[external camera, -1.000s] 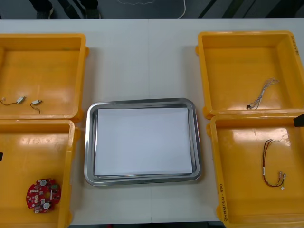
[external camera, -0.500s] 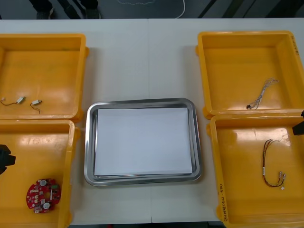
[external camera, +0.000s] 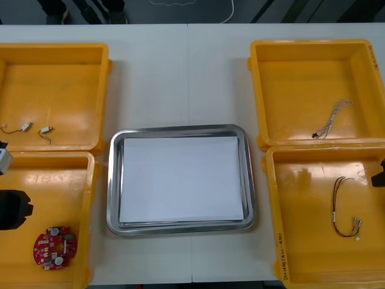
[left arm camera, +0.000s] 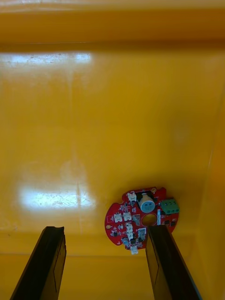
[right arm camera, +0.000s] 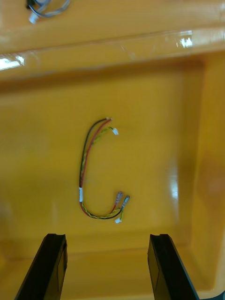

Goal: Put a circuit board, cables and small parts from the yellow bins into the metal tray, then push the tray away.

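Note:
A round red circuit board [external camera: 55, 247] lies in the near left yellow bin [external camera: 84, 180]. My left gripper [external camera: 15, 209] hovers just above it at the view's left edge. In the left wrist view the left gripper [left arm camera: 105, 265] is open, and the board [left arm camera: 140, 220] lies just ahead, close to one finger [left arm camera: 164, 262]. My right gripper [external camera: 380, 174] hangs at the edge of the near right bin [external camera: 267, 198], beside a red and yellow cable [external camera: 344, 208]. In the right wrist view the right gripper [right arm camera: 107, 269] is open, with the cable [right arm camera: 96, 173] ahead between its fingers. The metal tray [external camera: 180, 129], white inside, holds nothing.
Two small metal parts [external camera: 27, 126] with short leads lie in the far left bin [external camera: 105, 90]. A thin twisted cable [external camera: 331, 119] lies in the far right bin [external camera: 252, 90]; its end [right arm camera: 44, 9] shows beyond the bin wall in the right wrist view.
My left gripper has come farther in over the near left bin, toward the circuit board. My right gripper has slid a little nearer along the right edge.

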Robot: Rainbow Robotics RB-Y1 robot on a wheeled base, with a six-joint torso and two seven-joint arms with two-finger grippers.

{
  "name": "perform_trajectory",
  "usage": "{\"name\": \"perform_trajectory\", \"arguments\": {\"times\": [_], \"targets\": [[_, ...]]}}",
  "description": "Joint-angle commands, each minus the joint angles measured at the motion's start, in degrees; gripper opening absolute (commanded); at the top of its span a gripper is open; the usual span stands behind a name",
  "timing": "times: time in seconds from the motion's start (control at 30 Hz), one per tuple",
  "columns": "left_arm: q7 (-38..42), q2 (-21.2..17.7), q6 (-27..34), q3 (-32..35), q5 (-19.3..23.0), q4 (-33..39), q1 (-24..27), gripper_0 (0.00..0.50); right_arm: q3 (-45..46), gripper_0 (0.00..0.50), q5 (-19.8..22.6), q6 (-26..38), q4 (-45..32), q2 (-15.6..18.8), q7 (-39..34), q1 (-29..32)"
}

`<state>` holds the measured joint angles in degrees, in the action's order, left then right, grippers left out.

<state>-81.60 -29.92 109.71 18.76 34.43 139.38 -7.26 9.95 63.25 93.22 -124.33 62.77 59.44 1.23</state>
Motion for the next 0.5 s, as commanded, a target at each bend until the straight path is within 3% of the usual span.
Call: {"name": "perform_trajectory", "arguments": {"times": [0.03,0.13,0.5], "targets": [[-1.99,3.91,0.29,-1.19,-2.88,1.95,-1.61,0.5,-0.54,0.5,-1.99,-2.61,-1.18,0.51,-1.08,4.48],[-2.16,5.58,-0.03,-1.54,-4.38,1.95,-2.14,0.5,-0.72,0.5,-2.86,-2.61,-1.18,-0.8,-1.34,4.92],[-1.63,5.67,-3.37,-7.87,-11.14,1.86,-4.51,0.5,-2.65,0.5,-7.08,-2.78,-1.09,-6.16,-2.31,5.01]]}}
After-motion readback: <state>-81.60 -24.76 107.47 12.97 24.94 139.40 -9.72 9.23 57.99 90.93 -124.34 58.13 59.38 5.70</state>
